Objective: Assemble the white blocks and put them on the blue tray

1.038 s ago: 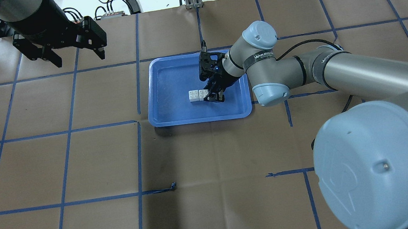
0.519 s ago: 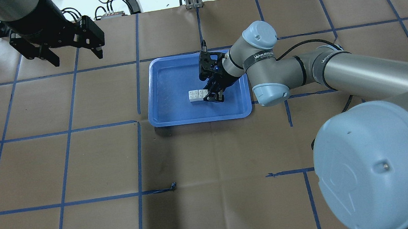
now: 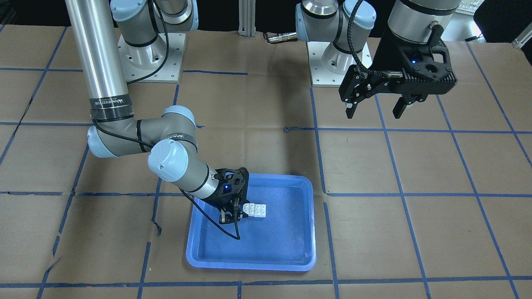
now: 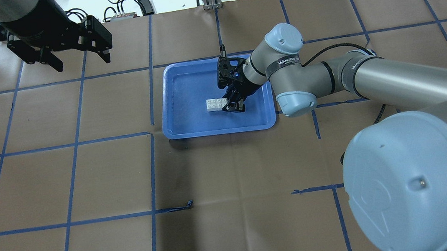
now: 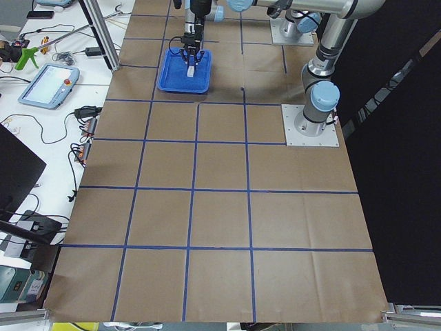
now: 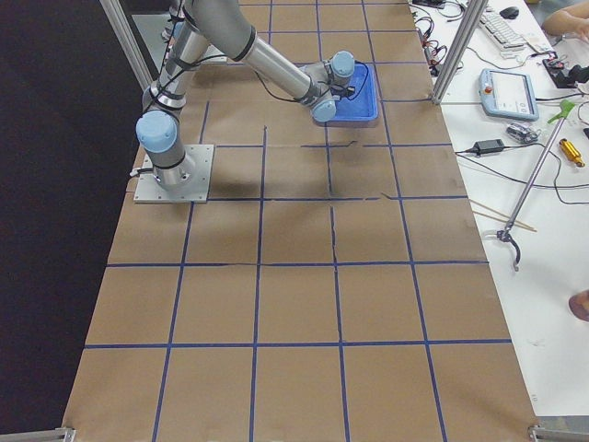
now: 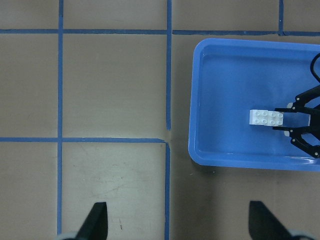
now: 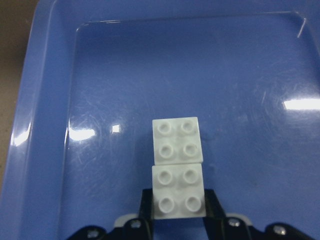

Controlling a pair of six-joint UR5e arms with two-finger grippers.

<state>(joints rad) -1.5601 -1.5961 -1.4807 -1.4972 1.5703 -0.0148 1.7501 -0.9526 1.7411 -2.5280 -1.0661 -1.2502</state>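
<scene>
Where right tool point(image 8: 178, 202) (cropped), white blocks point(image 8: 177, 150).

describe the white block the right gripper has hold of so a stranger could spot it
Start at the blue tray; two white blocks sit side by side in it. Pick the block clamped between the right gripper's fingers; its twin lies just beyond the fingertips, ungripped.

A: L arm?
B: Raised, wrist pointing down, left gripper point(image 3: 373, 113) spread wide.
A: R arm?
B: Stretched fwd, low, elbow bent. Right gripper point(image 4: 233, 105) fingers point(image 8: 214, 205) pinch near end of white blocks point(image 8: 177, 142).
</scene>
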